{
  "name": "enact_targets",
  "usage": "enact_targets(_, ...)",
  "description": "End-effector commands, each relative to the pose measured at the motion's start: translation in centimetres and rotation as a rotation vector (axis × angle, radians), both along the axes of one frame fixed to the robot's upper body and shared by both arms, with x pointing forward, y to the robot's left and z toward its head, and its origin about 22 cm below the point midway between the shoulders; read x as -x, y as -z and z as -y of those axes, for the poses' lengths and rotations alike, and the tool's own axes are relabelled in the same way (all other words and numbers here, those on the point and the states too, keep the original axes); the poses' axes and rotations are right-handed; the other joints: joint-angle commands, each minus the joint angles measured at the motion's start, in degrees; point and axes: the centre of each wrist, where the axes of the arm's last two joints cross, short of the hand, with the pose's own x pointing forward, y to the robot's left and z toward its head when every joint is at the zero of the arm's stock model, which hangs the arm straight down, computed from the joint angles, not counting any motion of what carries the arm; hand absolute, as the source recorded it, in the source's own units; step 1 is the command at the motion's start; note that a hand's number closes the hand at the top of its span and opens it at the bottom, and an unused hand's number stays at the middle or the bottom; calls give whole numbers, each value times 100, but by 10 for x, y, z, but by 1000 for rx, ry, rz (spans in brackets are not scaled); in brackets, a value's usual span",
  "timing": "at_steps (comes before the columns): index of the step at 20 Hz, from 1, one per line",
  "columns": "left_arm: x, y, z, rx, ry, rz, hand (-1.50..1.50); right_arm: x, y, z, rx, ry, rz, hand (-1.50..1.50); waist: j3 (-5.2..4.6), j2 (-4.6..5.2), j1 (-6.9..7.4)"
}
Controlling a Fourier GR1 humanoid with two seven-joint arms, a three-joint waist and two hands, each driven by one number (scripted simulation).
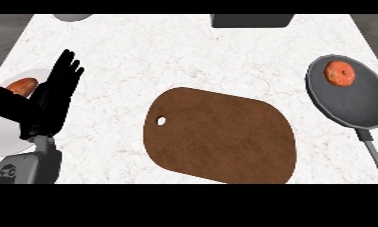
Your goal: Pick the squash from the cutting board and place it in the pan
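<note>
The squash (pixel 340 73), a round orange-red piece with pale spots, lies inside the dark grey pan (pixel 353 107) at the counter's right edge, in its far part. The brown cutting board (pixel 221 136) sits in the middle with nothing on it; a small hole shows near its left end. My left hand (pixel 52 96) stands at the left, open, fingers pointing up, resting and holding nothing. It is far from both the board and the pan. My right hand shows nowhere.
A white plate (pixel 9 138) at the left edge holds an orange vegetable (pixel 21 87), partly behind my left hand. The pan's handle (pixel 369 143) points toward me. A grey bowl (pixel 72 17) and a dark box (pixel 251 20) sit along the far edge.
</note>
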Motion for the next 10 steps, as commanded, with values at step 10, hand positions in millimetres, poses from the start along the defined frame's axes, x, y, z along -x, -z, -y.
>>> enact_targets(10, 6, -6, 3, -13, 12, 11, 0, 111, -3, 52, -68, -75, 74, -150, 4, 3, 52)
